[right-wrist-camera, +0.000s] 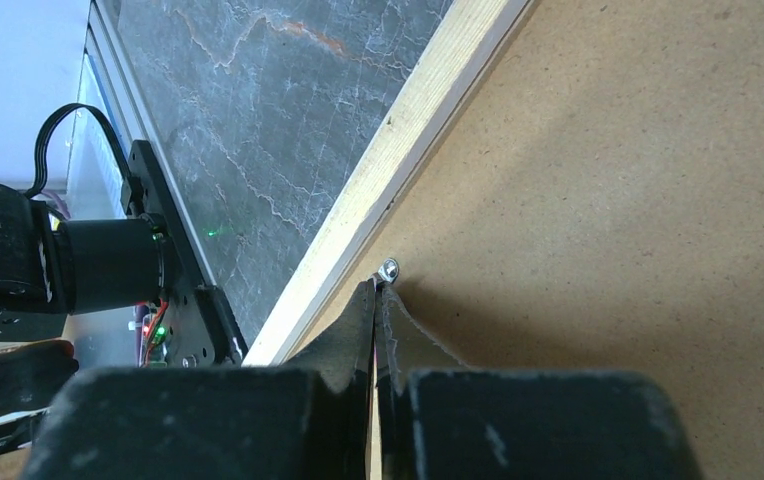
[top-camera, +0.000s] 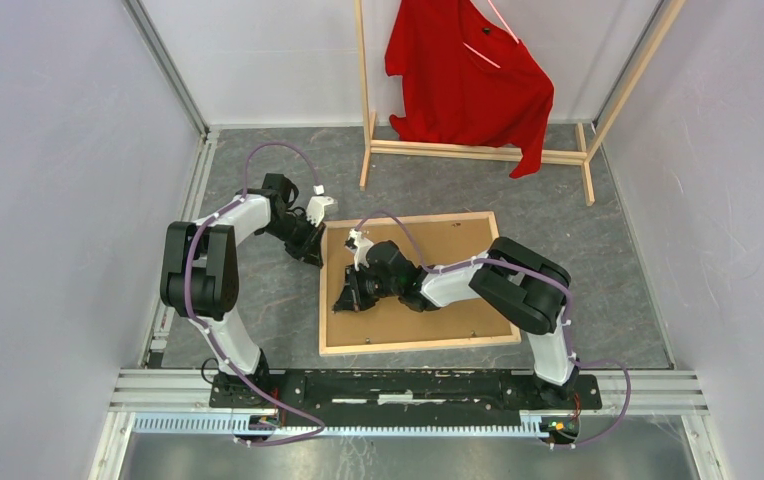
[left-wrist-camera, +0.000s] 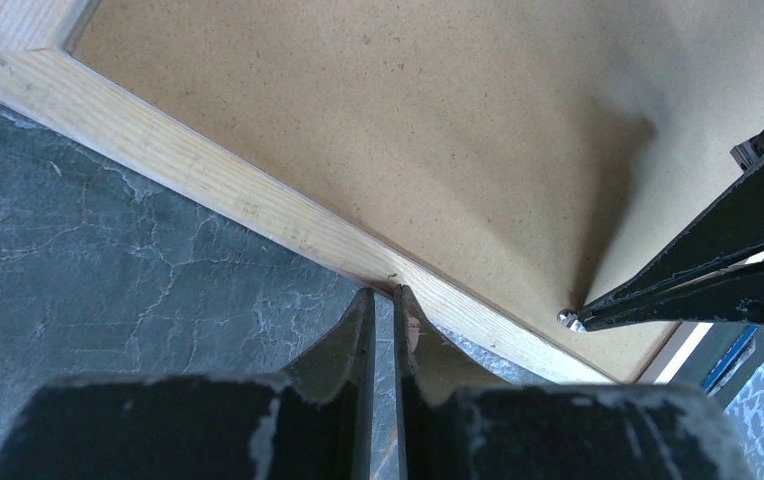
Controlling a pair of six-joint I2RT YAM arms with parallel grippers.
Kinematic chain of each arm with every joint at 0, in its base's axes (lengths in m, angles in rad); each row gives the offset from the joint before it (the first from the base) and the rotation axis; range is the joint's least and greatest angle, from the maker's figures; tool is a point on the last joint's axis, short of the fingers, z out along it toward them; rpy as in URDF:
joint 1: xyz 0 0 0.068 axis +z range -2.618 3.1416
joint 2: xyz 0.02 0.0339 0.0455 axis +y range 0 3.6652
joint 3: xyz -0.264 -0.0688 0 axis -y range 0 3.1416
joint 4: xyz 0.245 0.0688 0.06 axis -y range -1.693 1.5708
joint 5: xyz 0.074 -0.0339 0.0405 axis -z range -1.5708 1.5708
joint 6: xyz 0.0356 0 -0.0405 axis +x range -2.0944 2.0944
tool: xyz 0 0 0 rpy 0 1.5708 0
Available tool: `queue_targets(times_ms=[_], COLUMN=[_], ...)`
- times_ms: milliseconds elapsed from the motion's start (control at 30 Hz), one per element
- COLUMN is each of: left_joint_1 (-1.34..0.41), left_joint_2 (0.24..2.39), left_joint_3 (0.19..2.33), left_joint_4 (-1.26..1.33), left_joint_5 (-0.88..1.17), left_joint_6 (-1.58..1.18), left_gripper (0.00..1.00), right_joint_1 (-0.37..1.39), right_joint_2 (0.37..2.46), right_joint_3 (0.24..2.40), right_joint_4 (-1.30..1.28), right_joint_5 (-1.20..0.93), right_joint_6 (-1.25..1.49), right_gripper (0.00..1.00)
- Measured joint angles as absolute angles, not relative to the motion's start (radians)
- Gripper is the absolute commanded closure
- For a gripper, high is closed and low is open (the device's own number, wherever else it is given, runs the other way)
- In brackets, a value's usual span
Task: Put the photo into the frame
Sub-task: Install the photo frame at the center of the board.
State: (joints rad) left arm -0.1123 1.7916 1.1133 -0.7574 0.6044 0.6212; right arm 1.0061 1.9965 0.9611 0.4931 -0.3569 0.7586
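Note:
The frame (top-camera: 413, 345) lies face down in the middle of the table, its bare-wood rim (left-wrist-camera: 208, 180) around a brown backing board (top-camera: 448, 265). The photo is hidden. My left gripper (top-camera: 314, 255) is low at the frame's left side. Its tips (left-wrist-camera: 384, 292) touch the outer edge of the rim, a narrow slit between them. My right gripper (top-camera: 343, 300) rests on the board just inside the left rim (right-wrist-camera: 408, 130). It (right-wrist-camera: 376, 285) is shut, its tips against a small metal tab (right-wrist-camera: 389, 269), which also shows as a tab (left-wrist-camera: 566, 318) in the left wrist view.
A wooden clothes rack (top-camera: 478, 152) with a red shirt (top-camera: 468, 80) stands at the back, beyond the frame. Pale walls close in on both sides. The arms' mounting rail (top-camera: 408, 385) runs along the near edge.

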Motion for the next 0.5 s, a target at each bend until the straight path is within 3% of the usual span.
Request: queue_targets(times_ms=[500], left_joint_1=[-0.112], left_joint_2=[1.785], left_joint_3=[1.108], left_joint_4=[-0.754], left_joint_5=[0.604], left_joint_6=[0.622], left_gripper=[0.91], right_joint_1=[1.006], right_joint_2=[2.017], right_joint_3=[0.954], right_joint_4=[0.545], right_joint_5=[-0.355], right_joint_6=[0.823], right_gripper=[0.99])
